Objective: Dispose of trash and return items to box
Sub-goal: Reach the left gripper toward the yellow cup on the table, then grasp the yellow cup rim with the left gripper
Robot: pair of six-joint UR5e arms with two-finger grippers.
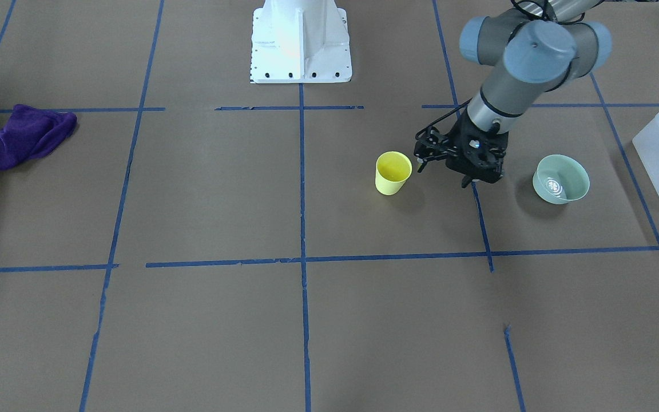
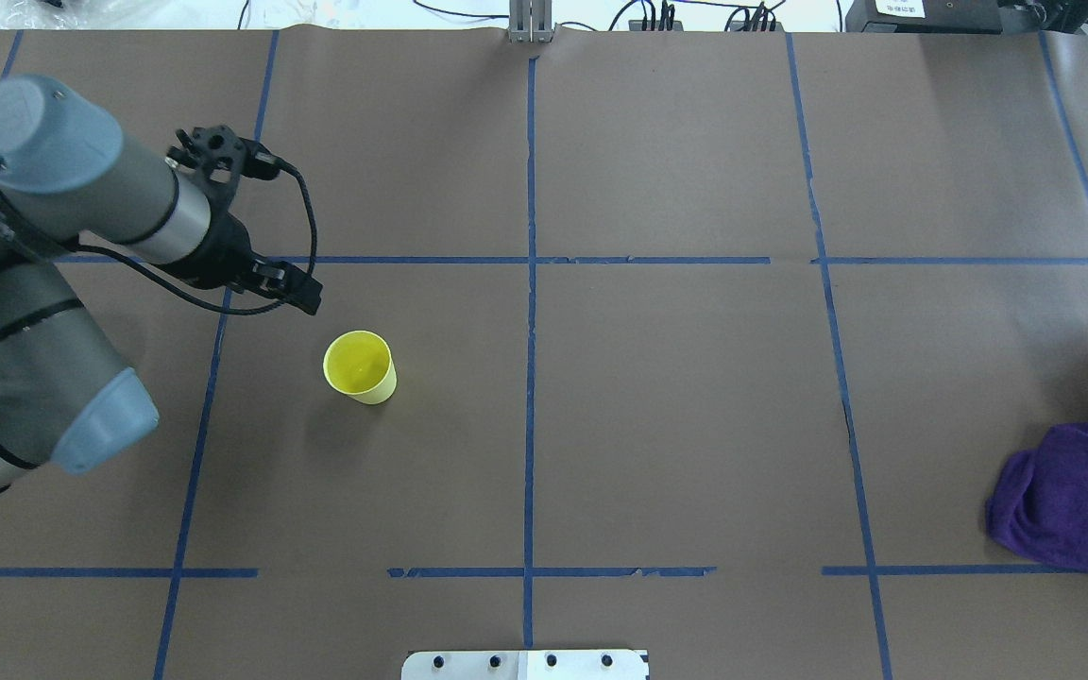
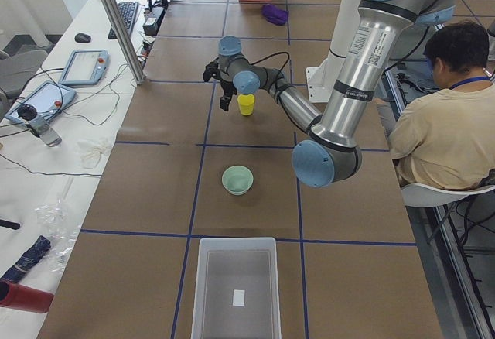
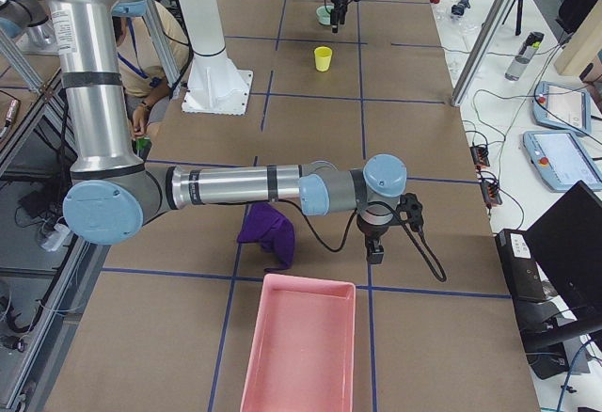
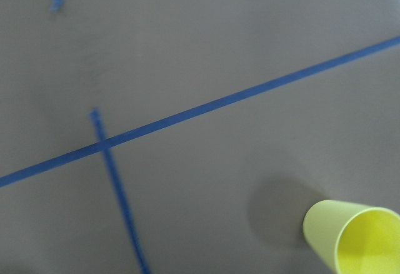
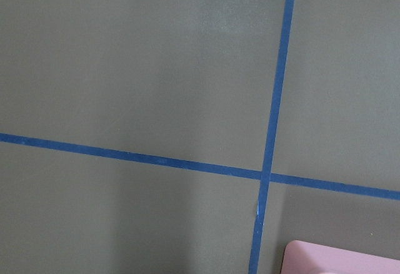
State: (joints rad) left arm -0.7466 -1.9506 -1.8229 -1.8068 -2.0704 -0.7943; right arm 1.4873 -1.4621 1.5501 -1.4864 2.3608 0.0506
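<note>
Brown-paper counter [image 2: 676,397] with a blue tape [image 2: 530,378] grid. Frosted box [image 1: 658,154] at its left end, mint bowl [image 1: 561,178] further in, then the upright yellow cup [image 1: 392,173]. Left claw [image 1: 421,162] hangs just beside the cup, spread open. Right claw [image 4: 375,254] also open.

Blue tape grid [image 1: 303,259], brown table [image 1: 203,189]

- front cam: across the table [image 1: 203,189] from robot base [image 1: 301,43], steep down, mid-range.
- overhead: behind robot, looks fwd & down; shares yellow cup [image 1: 393,172] + purple cloth [image 1: 20,137] w/ front.
- side cams: high at table's left/right ends, looking lengthwise; both catch cup.
- wrist cams: v. close to tabletop; left sees cup, right a pink tray [image 6: 340,258] corner.
</note>
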